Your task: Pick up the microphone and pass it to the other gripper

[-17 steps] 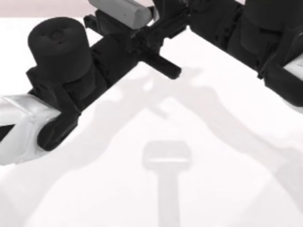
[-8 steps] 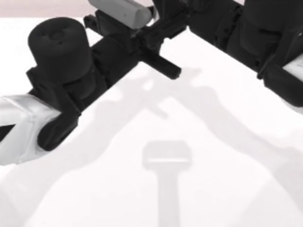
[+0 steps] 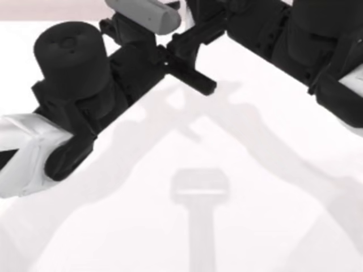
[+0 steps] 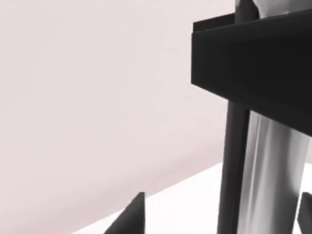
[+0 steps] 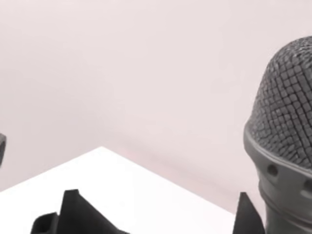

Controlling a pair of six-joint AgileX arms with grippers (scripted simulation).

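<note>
Left gripper, black and two-fingered, stands loosened around the slim handheld microphone. In our left wrist view one pointed fingertip sits clear of the glossy black handle, with open space between them, while the other tip lies just beside the handle. A black block crosses in front of the upper handle, but we cannot tell from this view what it belongs to. Seen from above, our left arm reaches in from the left and our right arm from the right. They meet over the far middle of the pale white table, where the microphone is held up off the surface. Our black right gripper is at that meeting point, and we cannot tell whether it is clamped on the microphone. Our right wrist view shows the rounded grey mesh head close up, with the table's edge beneath.
</note>
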